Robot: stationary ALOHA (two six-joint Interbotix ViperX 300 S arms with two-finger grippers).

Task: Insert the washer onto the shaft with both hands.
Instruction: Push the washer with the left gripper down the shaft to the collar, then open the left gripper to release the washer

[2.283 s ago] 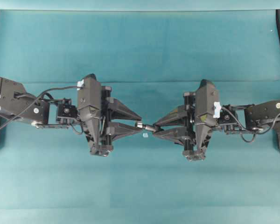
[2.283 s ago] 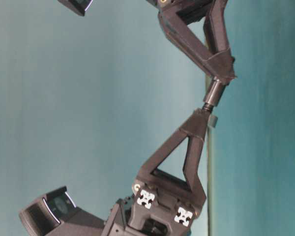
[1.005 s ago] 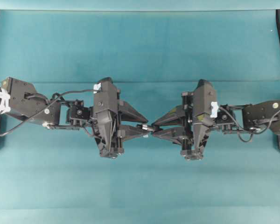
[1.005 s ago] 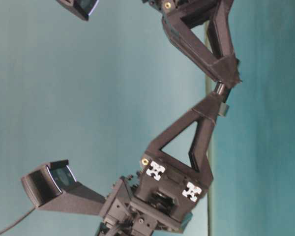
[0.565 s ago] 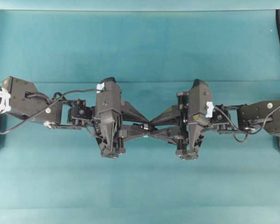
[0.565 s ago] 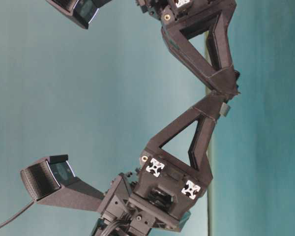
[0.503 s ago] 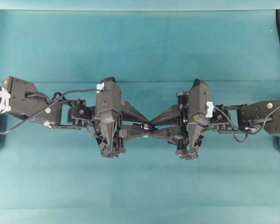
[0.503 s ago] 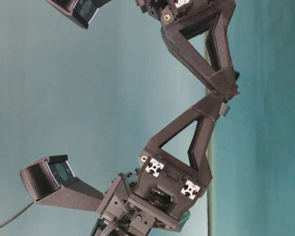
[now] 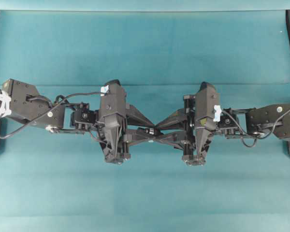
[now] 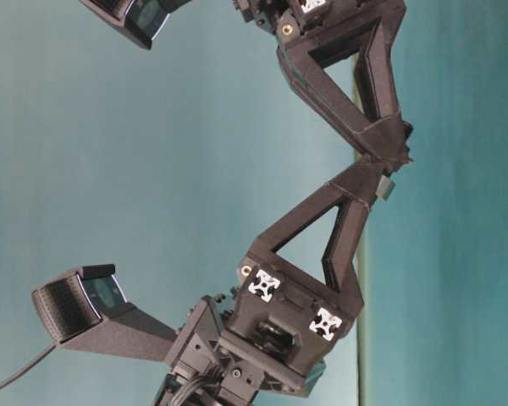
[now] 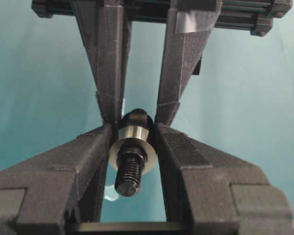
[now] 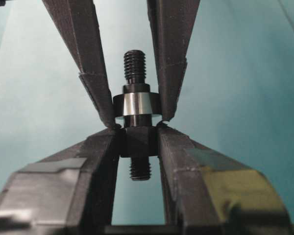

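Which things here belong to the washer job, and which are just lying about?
In the job:
washer, already around the shaft
shaft
left tool, gripping the washer
right tool, gripping the shaft

Just there:
teal table cover

Overhead, gripper fingers (image 9: 135, 137) hide most of the shaft (image 9: 147, 130).

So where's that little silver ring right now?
The washer is already threaded over the shaft, pinched between the left gripper fingertips. It sits mid-air at the table's centre, right against the right gripper tips holding the shaft's thick middle.
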